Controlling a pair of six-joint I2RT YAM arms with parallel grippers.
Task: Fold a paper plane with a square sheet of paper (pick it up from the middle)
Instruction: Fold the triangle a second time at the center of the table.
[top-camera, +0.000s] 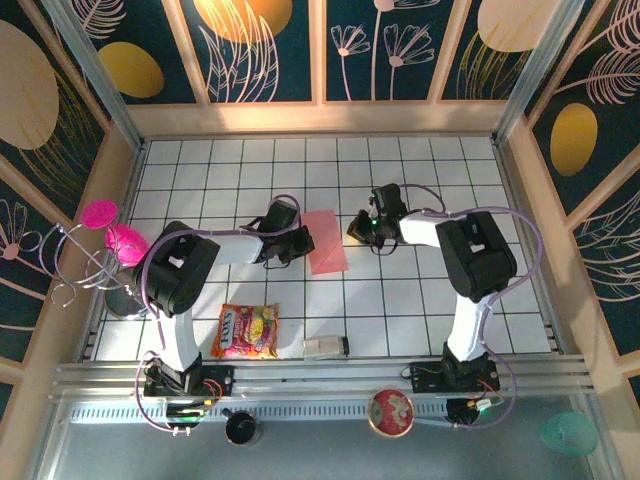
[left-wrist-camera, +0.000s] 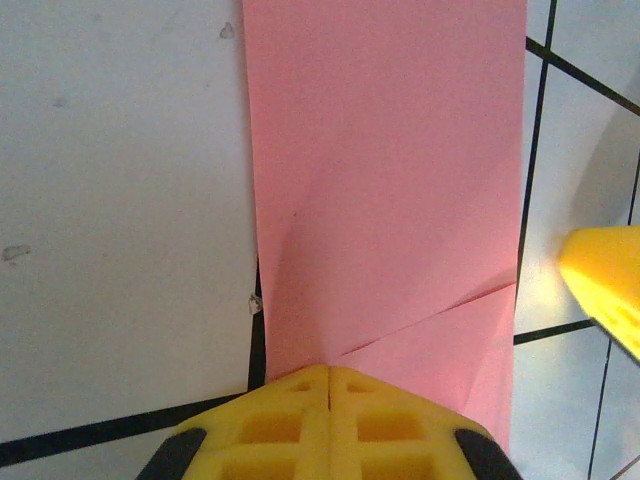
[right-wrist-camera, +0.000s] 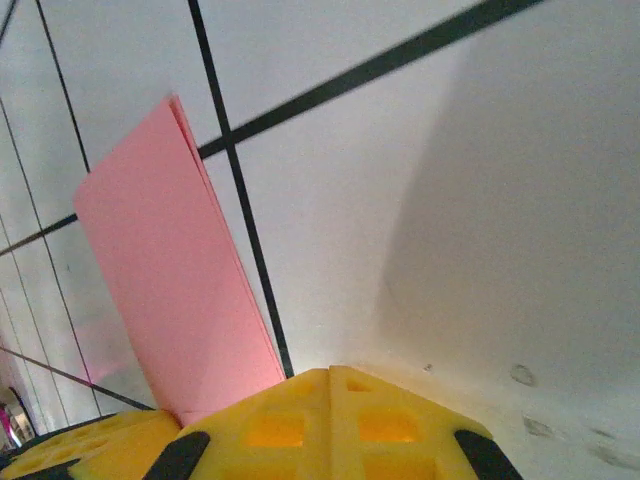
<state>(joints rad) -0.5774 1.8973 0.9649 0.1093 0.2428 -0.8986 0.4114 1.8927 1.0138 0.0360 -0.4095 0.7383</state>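
The square sheet of paper (top-camera: 326, 241) is salmon pink and lies on the tiled table, folded double into a narrow rectangle. In the left wrist view the paper (left-wrist-camera: 385, 180) shows a slanted fold line across its near right corner. My left gripper (top-camera: 299, 243) is shut, and its yellow tips (left-wrist-camera: 328, 369) rest at the sheet's near edge, with no paper visibly between them. My right gripper (top-camera: 358, 229) is shut too, and sits just to the right of the sheet on bare tile. In the right wrist view the paper (right-wrist-camera: 165, 270) lies to the left of that gripper (right-wrist-camera: 330, 370), apart from it.
An orange-yellow snack packet (top-camera: 246, 331) and a small white-and-dark object (top-camera: 325, 347) lie near the front. Magenta round pieces on wire loops (top-camera: 110, 240) stand at the left wall. A round red disc (top-camera: 391, 411) and a black knob (top-camera: 240, 428) sit on the front rail.
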